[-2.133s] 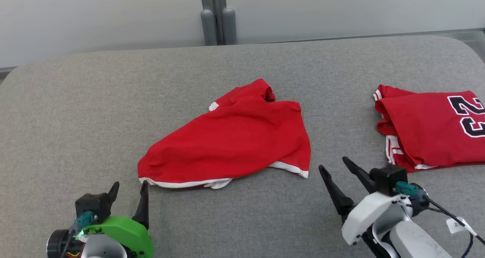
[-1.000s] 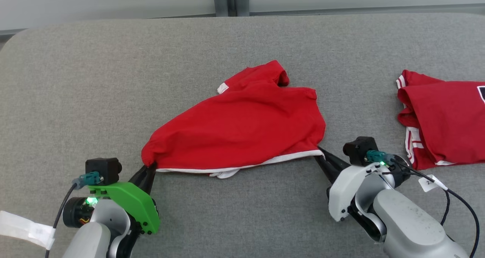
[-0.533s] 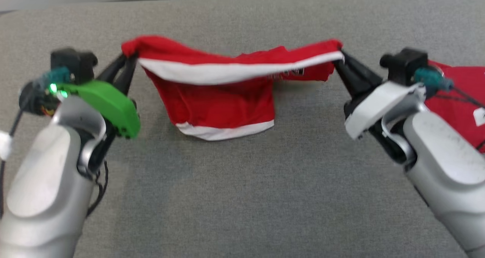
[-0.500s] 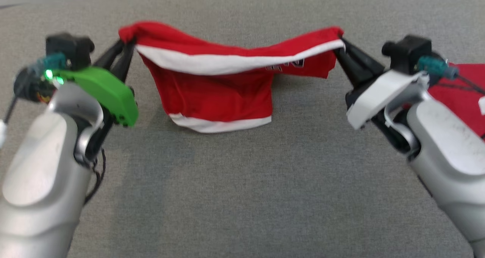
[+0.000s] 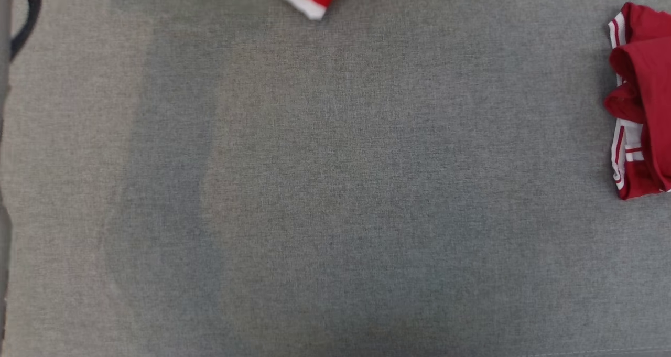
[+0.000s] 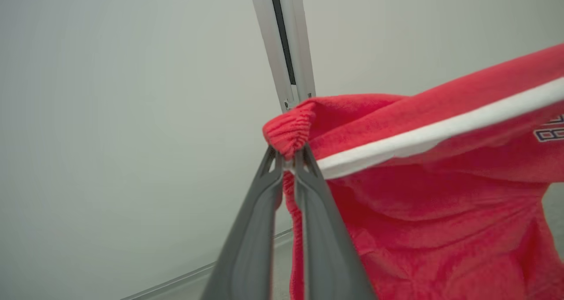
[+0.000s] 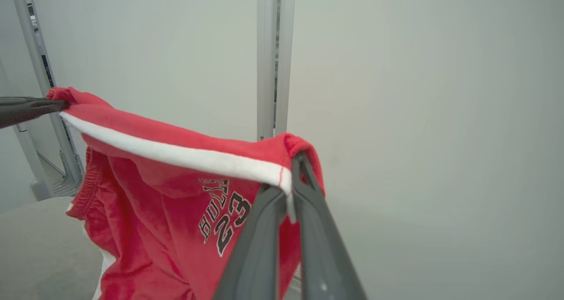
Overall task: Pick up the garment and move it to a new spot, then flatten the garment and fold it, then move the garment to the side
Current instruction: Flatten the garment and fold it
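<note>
Currently: left claw, pinched shut on one end of the white-banded edge of the red shorts. Right claw, pinched on the other end. Long axis claw to claw. Cloth hangs below, over the grey counter, well apart from the folded red garment.

The red garment, white-banded along its top edge and printed with black-and-white lettering, hangs in the air. Its two upper corners are pinched in the left gripper and right gripper.
</note>
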